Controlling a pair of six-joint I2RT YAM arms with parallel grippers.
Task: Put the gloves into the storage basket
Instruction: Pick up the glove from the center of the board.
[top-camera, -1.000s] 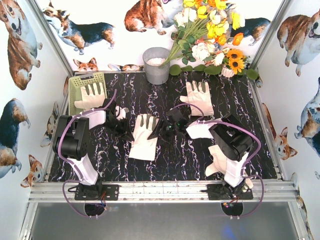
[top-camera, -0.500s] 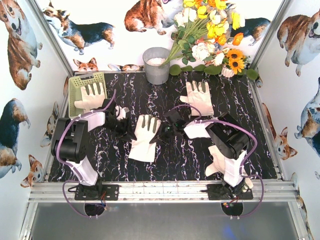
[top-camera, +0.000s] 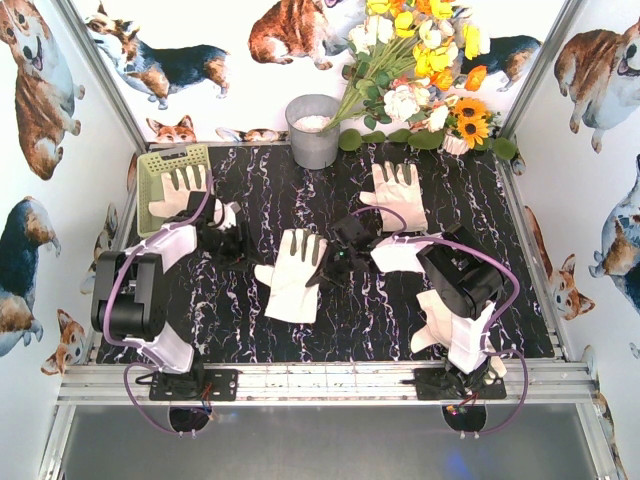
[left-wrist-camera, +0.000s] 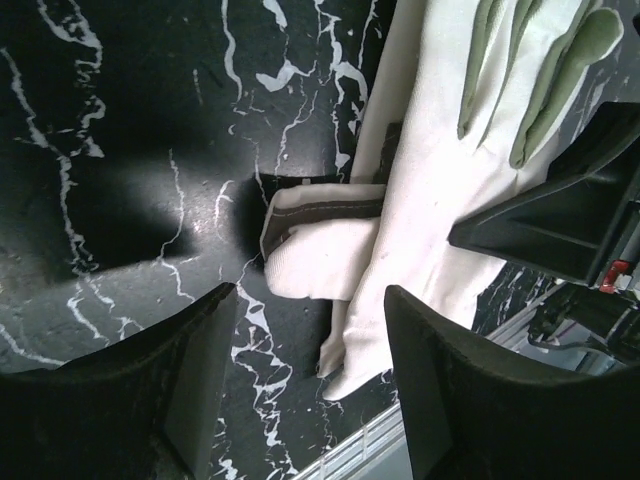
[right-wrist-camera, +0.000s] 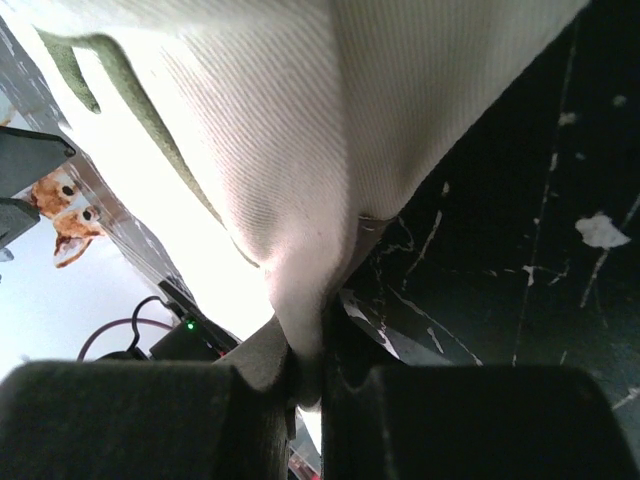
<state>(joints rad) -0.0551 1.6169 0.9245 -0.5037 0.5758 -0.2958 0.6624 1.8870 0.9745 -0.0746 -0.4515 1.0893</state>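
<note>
A cream-white glove lies mid-table with its fingers pointing away. My right gripper is shut on its right edge, and the fabric is pinched between the pads. My left gripper stands open just left of this glove. In the left wrist view its jaws are empty above the marble, short of the glove's thumb. The pale green storage basket at the back left holds one glove. A second glove lies at the back right, and another lies under the right arm.
A grey metal bucket stands at the back centre beside a bunch of artificial flowers. The aluminium rail runs along the near edge. Walls with dog pictures close in both sides.
My right gripper has shut on the middle glove's edge. My left gripper has opened, let go and drawn back left toward the basket.
</note>
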